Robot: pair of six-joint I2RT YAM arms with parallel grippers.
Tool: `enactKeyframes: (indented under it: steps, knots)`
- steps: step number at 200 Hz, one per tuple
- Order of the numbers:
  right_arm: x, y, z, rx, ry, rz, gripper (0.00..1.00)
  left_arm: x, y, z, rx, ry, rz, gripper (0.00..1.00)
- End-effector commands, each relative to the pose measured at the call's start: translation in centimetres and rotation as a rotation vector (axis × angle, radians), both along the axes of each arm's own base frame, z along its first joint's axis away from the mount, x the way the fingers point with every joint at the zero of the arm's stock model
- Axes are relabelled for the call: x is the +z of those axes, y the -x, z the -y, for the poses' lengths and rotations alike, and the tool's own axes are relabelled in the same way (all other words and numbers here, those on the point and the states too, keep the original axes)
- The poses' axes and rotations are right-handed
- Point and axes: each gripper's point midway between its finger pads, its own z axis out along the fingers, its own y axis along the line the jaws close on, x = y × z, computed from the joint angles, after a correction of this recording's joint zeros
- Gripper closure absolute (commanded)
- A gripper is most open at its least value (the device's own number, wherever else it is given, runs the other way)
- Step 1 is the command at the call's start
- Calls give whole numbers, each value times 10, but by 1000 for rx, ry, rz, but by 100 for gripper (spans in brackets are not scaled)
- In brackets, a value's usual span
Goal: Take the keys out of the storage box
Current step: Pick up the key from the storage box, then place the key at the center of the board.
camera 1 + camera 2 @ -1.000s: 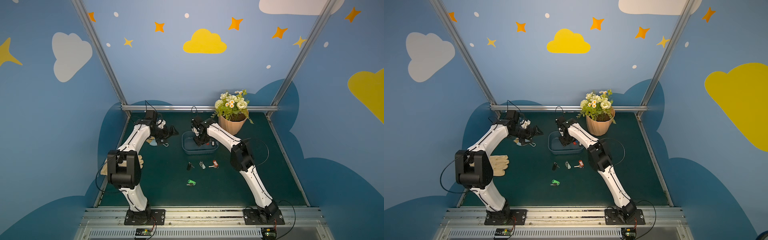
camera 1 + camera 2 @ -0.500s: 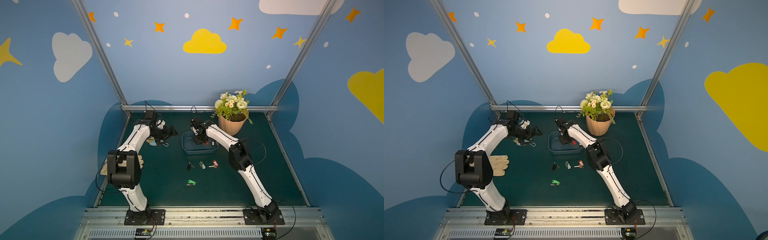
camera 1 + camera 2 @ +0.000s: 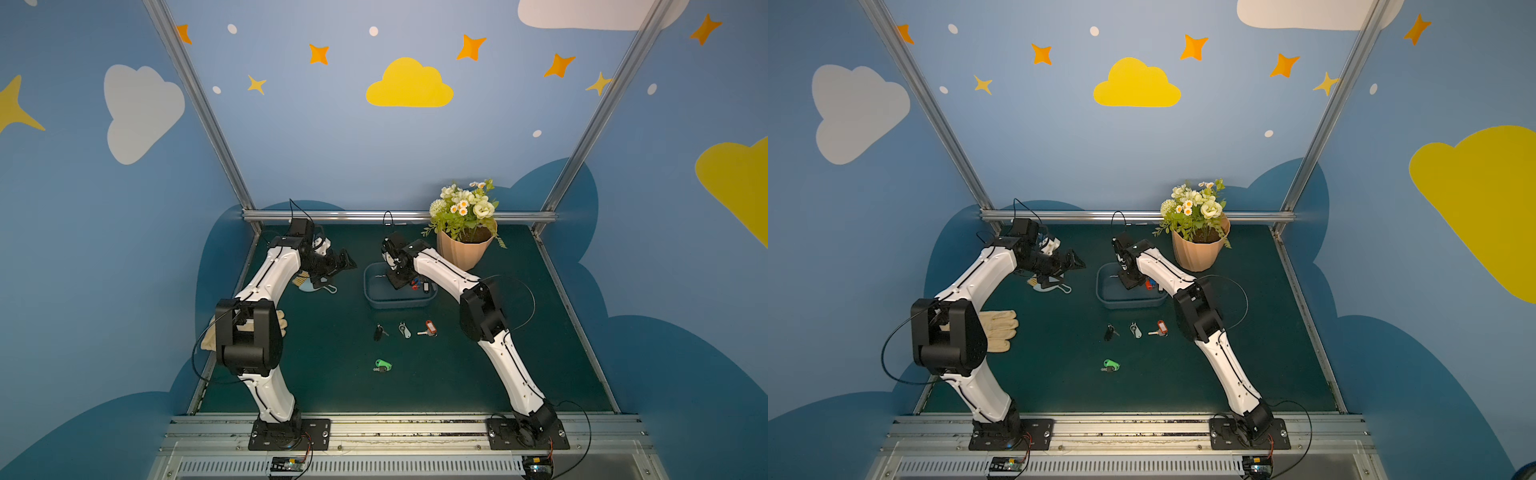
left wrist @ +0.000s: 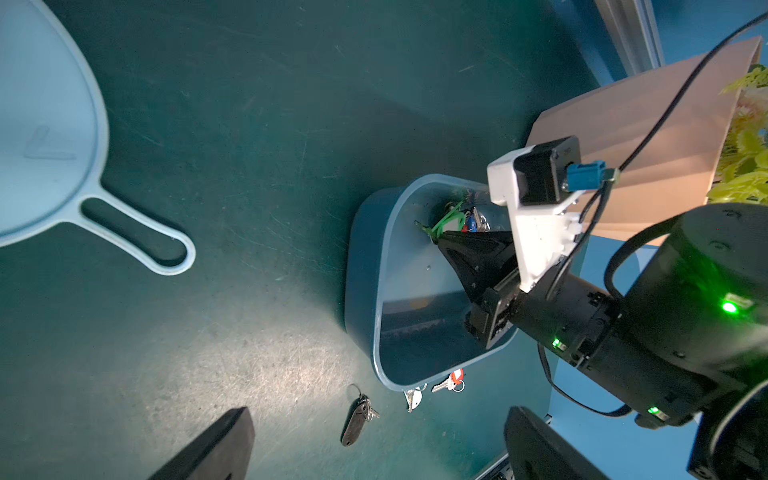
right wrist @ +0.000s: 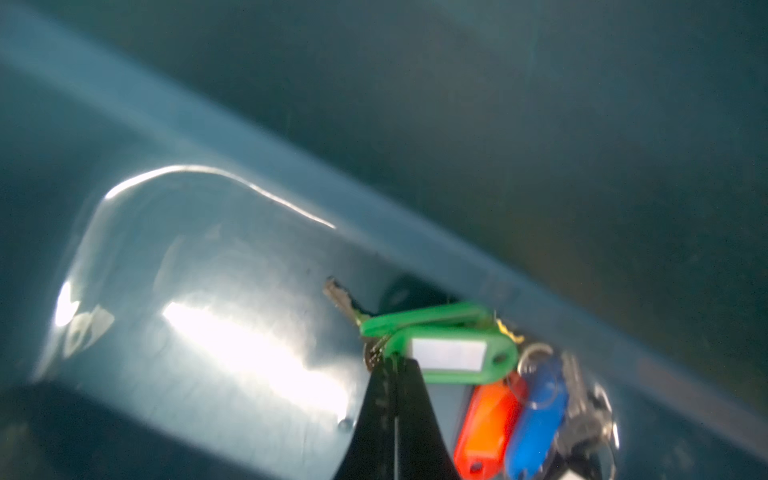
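Note:
The blue-grey storage box (image 3: 399, 302) (image 3: 1129, 302) sits mid-table. My right gripper (image 3: 397, 284) (image 3: 1127, 284) (image 5: 392, 361) reaches down into it. Its jaws are shut, and the tips pinch the ring end of a green-tagged key (image 5: 449, 353). A second green tag (image 5: 424, 316), a red tag (image 5: 486, 424) and a blue tag (image 5: 538, 415) lie bunched beside it on the box floor. Several keys lie on the mat in front of the box: black (image 3: 379, 332), grey (image 3: 404, 330), red (image 3: 429, 328) and green (image 3: 382, 365). My left gripper (image 3: 347, 262) (image 4: 376, 419) hovers left of the box, open and empty.
A peach flowerpot (image 3: 461, 253) with flowers stands right behind the box. A light-blue pan-shaped dish (image 4: 45, 124) (image 3: 316, 286) lies under my left arm. A beige glove (image 3: 998, 330) lies at the left edge of the mat.
My right gripper has closed inside the box at the green tag. The left arm has stayed where it was, open.

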Motion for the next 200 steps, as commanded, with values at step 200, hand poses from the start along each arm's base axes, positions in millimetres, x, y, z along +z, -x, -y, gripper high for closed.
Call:
enactKeyframes:
  steps: [200]
  knots:
    - [32, 282, 18, 496, -186, -377, 100, 9, 2, 41, -121, -3, 71, 0]
